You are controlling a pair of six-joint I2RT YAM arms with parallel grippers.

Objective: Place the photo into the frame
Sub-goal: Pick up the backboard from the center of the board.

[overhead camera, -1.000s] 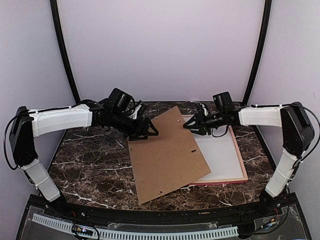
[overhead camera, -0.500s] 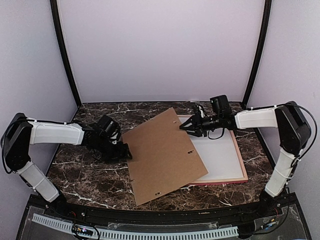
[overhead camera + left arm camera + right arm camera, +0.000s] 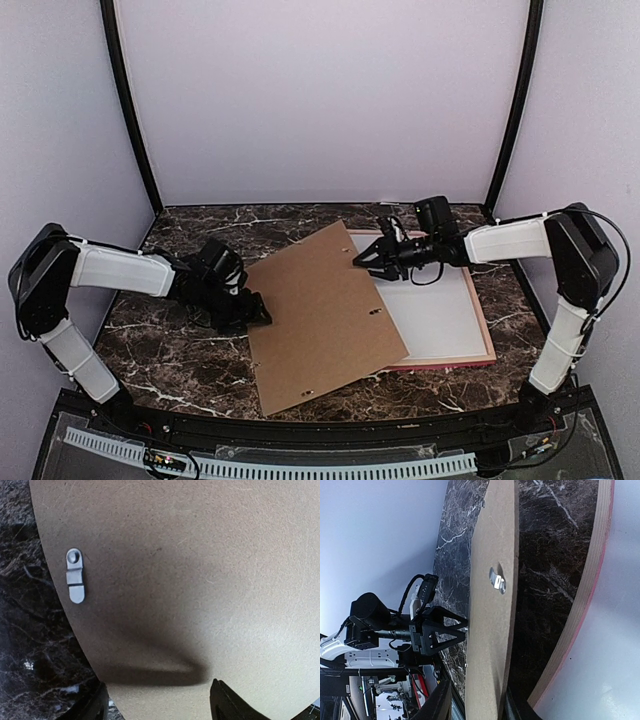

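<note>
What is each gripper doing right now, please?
Left gripper: open, at the board's left edge, holding nothing.
Right gripper: part open around the board's right edge.

Left gripper (image 3: 257,309) dropped from backing board (image 3: 325,315) far-left edge, now low beside board's left edge, nearer table (image 3: 180,362) left edge. Right gripper (image 3: 366,258) shifted left. Board slid left.

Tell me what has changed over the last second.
The left gripper swung down and back from the far-left edge of the backing board to its left edge, jaws open. The right gripper, part open around the board's right edge, slid left, dragging the board slightly leftward and nearer. The frame stayed put.
</note>
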